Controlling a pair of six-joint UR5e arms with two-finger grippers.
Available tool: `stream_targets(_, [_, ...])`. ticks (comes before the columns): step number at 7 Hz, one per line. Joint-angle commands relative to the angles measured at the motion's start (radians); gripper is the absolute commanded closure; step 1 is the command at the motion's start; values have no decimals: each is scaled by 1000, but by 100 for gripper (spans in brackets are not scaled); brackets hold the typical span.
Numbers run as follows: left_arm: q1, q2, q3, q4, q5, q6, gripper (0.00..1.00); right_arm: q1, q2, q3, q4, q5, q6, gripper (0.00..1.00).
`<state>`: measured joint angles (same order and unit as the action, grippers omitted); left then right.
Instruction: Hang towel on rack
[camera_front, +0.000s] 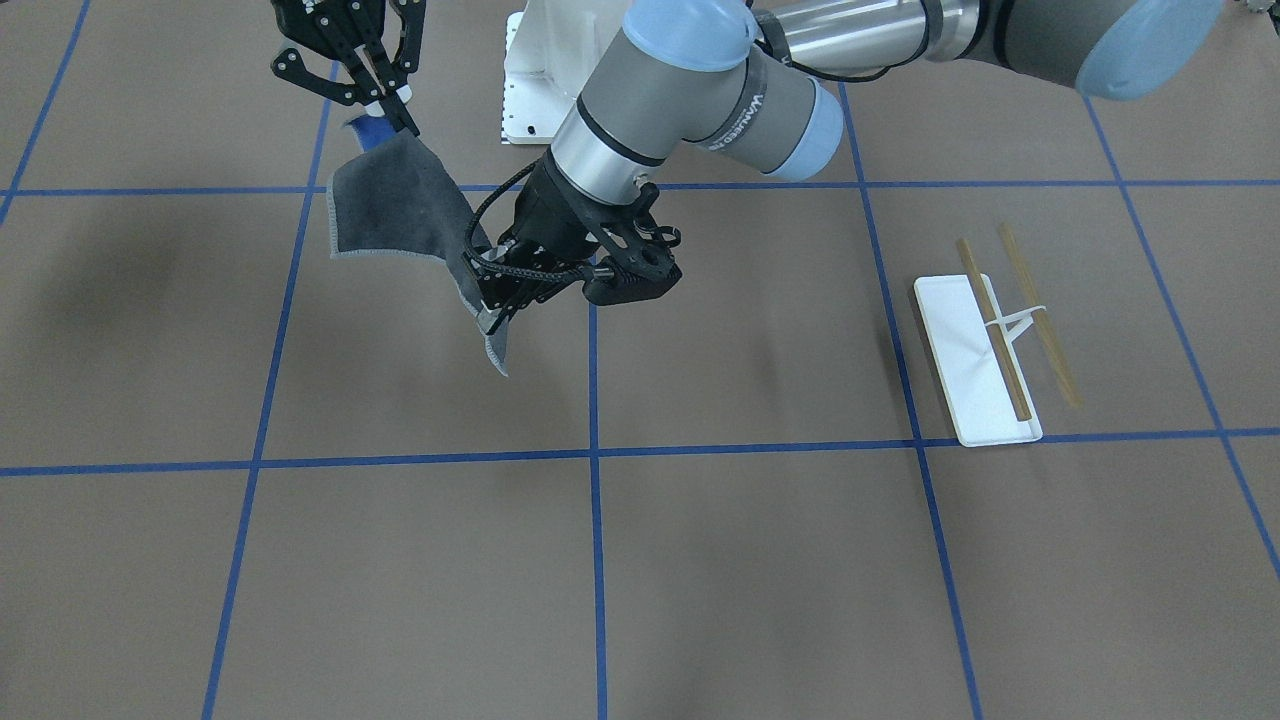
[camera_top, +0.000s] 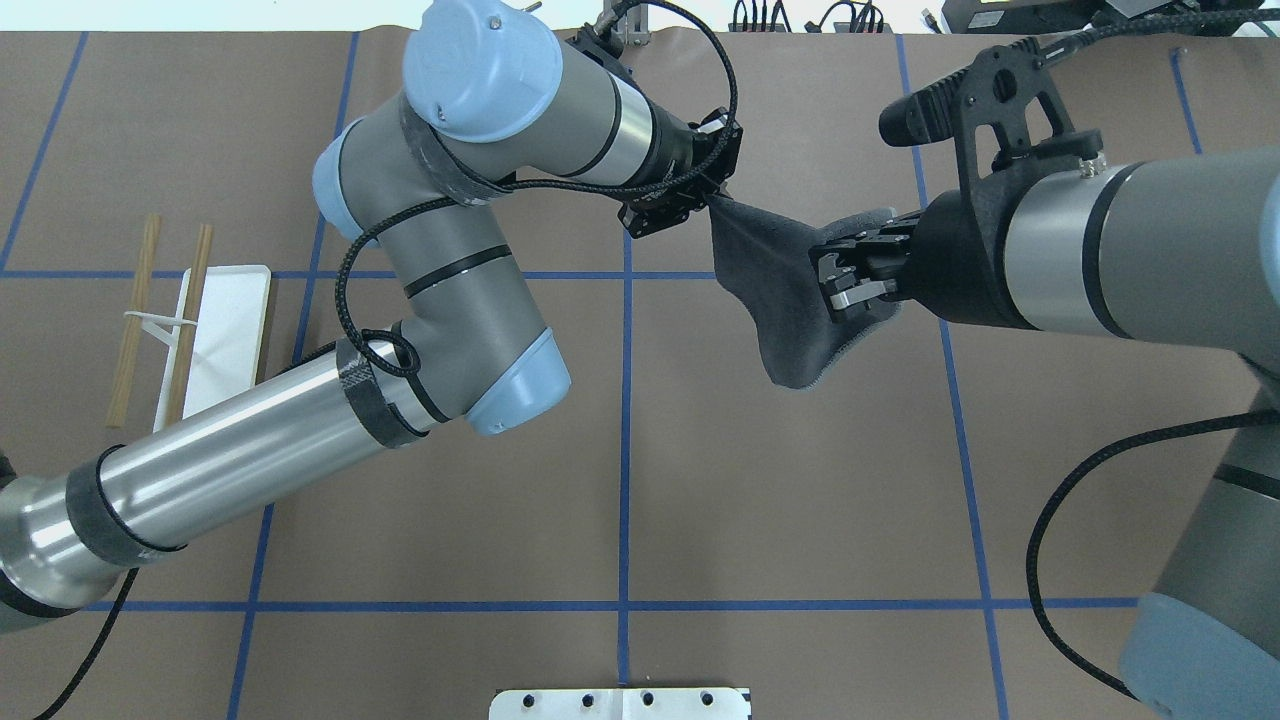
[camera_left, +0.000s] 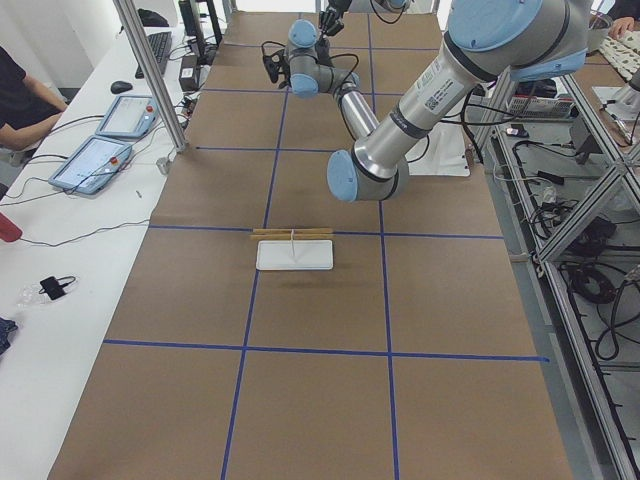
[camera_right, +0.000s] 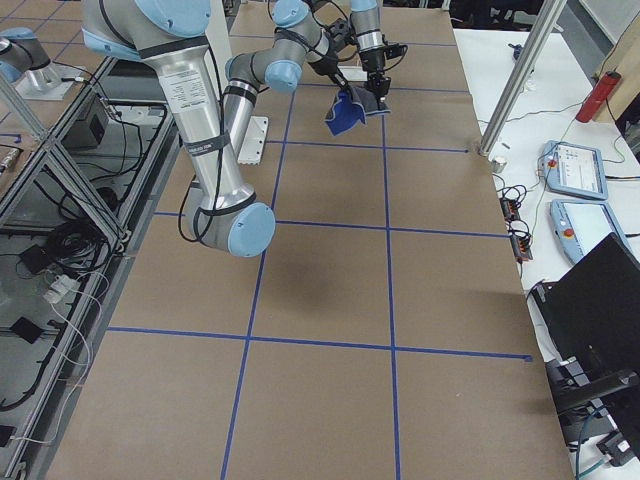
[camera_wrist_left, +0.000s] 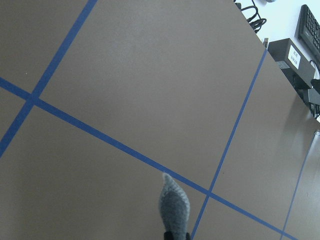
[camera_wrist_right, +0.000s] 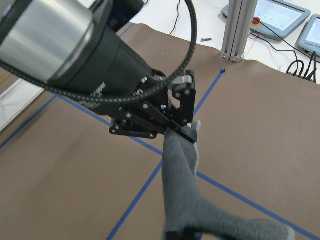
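The towel (camera_front: 400, 205) hangs in the air, dark grey side showing, stretched between both grippers. My left gripper (camera_front: 497, 318) is shut on one corner; in the overhead view it (camera_top: 705, 200) pinches the towel (camera_top: 775, 290) at its upper left. My right gripper (camera_top: 840, 285) is shut on the opposite edge, where a bit of blue shows (camera_front: 372, 130). The right wrist view shows the left gripper (camera_wrist_right: 182, 132) clamped on the cloth (camera_wrist_right: 182, 190). The rack (camera_front: 975, 350), a white tray with two tan rods (camera_front: 1040, 315), stands far to my left (camera_top: 215, 330), apart from both grippers.
The white bolted robot pedestal (camera_front: 530, 90) sits at the table's robot side (camera_top: 620, 703). Blue tape lines (camera_front: 595, 455) grid the brown table. A metal post (camera_right: 520, 70) and tablets (camera_right: 575, 165) stand on the operators' side.
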<state>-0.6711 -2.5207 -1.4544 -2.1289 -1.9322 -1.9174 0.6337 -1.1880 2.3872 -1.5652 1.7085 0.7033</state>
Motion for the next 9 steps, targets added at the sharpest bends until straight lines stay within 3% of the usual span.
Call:
stream_targets(1, [-68, -1, -4, -2, -71, -18, 100, 15, -65, 108, -172, 28, -1, 0])
stream_targets(3, [-154, 48, -42, 4, -183, -17, 100, 73, -71, 96, -336, 25, -17, 0])
stream_targets(4, [-206, 136, -108, 3, -235, -3, 100, 136, -70, 52, -410, 37, -25, 0])
stream_targets(5, [-282, 220, -159, 0, -339, 26, 100, 217, -71, -50, -409, 133, -37, 0])
stream_targets(7, [-443, 372, -228, 1, -524, 162, 100, 442, -67, -265, -403, 340, -283, 0])
stream_targets(9, [-513, 471, -231, 3, -582, 332, 100, 611, -20, -525, -398, 468, -500, 0])
